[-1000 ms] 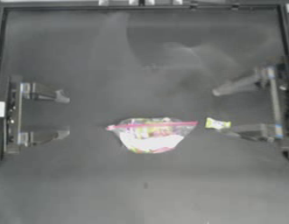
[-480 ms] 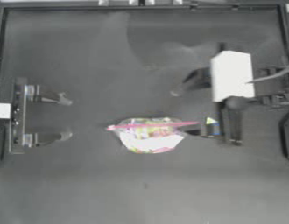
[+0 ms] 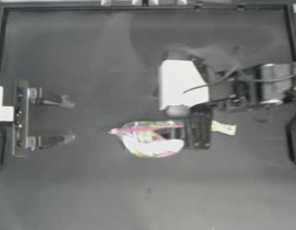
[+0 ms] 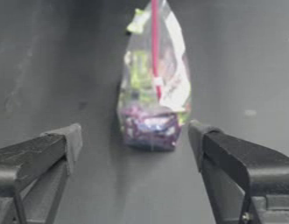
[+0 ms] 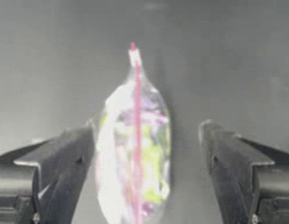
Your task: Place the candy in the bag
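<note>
The bag (image 3: 151, 138) stands upright mid-table, a clear pouch with a pink strip along its mouth and colourful contents showing through. The candy (image 3: 223, 128), a small pale yellow-green wrapped piece, lies on the table just right of the bag. My right gripper (image 3: 196, 130) hangs over the bag's right end, between bag and candy. In the right wrist view the right gripper (image 5: 146, 131) is open and the bag (image 5: 135, 153) stands edge-on between its jaws, touching neither. At the left side my left gripper (image 3: 62, 120) is parked, open (image 4: 134, 136), facing the bag (image 4: 153, 92) from a distance.
The right arm's white wrist block (image 3: 183, 83) and cables hover over the table behind the bag. A raised frame (image 3: 144, 6) borders the dark table.
The right arm has swung in from the right edge leftwards until its gripper is over the bag's right end. Bag and candy have not moved; the left arm has moved slightly to the right.
</note>
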`<state>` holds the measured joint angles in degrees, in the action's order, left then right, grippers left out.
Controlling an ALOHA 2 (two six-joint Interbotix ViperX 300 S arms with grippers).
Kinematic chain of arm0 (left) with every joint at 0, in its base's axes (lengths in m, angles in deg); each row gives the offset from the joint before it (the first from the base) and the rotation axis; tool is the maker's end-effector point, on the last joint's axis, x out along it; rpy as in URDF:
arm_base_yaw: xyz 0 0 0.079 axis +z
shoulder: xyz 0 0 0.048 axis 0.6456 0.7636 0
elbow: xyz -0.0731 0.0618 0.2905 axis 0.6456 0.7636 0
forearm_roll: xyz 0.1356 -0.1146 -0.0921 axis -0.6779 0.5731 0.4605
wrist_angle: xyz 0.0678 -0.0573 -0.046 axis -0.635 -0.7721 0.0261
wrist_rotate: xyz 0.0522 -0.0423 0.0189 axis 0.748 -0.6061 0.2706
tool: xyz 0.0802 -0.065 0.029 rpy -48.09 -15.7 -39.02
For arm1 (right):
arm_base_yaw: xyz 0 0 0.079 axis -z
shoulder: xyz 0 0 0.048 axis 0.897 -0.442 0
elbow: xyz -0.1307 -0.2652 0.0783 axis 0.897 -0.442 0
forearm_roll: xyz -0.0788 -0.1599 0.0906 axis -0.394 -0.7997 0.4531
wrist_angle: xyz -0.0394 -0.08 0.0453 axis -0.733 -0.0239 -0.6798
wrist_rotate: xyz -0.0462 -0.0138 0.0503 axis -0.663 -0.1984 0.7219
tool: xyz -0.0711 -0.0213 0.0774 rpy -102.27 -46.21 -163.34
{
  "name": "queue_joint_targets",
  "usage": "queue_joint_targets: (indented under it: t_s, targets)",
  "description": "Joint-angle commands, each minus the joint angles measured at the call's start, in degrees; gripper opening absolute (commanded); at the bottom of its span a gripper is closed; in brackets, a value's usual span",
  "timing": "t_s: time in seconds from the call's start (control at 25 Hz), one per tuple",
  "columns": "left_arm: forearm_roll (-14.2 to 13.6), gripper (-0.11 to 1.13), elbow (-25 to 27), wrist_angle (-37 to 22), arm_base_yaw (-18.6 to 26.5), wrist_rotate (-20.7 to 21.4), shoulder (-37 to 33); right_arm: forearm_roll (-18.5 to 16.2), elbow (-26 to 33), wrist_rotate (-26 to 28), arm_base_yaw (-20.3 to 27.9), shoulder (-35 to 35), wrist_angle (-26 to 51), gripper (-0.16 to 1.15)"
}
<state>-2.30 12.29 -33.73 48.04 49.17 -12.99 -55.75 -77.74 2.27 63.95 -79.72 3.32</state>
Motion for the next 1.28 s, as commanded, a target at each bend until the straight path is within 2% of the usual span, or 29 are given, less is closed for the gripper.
queue_joint_targets:
  t_s: [0.04, 0.64, 1.28]
  targets:
    - [-0.1, 1.01, -0.5, 1.7, 0.4, 0.1, 1.8, -0.4, 4.3, 0.0, -0.9, -1.8, 1.8, 0.98]
    - [0.1, 1.01, 0.6, 3.7, 0.9, 0.1, 3.2, -3.1, 14.2, -0.3, -1.7, -12.1, 7.6, 0.98]
    - [0.1, 1.01, 0.6, 4.1, 0.9, 0.1, 5.3, -3.8, 18.6, -0.4, -1.6, -17.8, 8.9, 0.98]
